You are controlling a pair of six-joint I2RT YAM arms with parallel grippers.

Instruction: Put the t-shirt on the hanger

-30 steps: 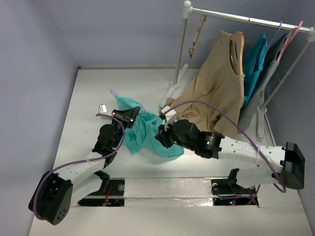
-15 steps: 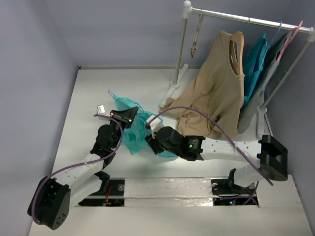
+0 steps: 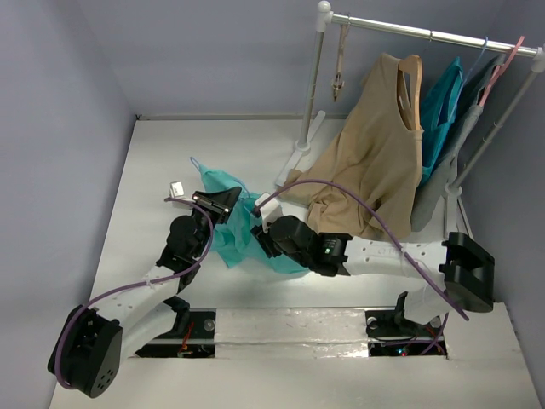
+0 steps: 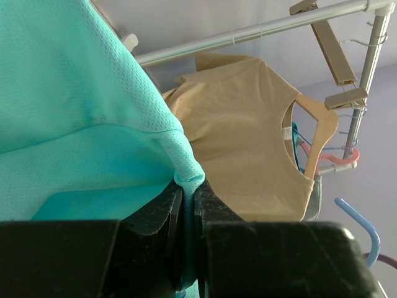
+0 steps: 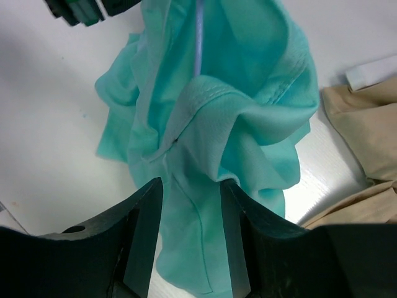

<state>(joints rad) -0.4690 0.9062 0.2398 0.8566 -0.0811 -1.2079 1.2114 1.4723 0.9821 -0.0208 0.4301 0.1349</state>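
Dressing is in hand: the left hand (image 4: pixel 188 192) is clamped on the t-shirt (image 3: pixel 232 239), which drapes onto the worktop (image 3: pixel 153 170), with the hanger (image 4: pixel 363 225) hook alongside. The right hand (image 5: pixel 189 186), fingers apart, straddles a fold. It probably needs to pinch that fold and draw it over the hanger.

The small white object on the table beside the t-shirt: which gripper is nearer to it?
Left. The left gripper, shut on the t-shirt, is close beside the small white object. The right gripper is farther away, on the other side of the t-shirt.
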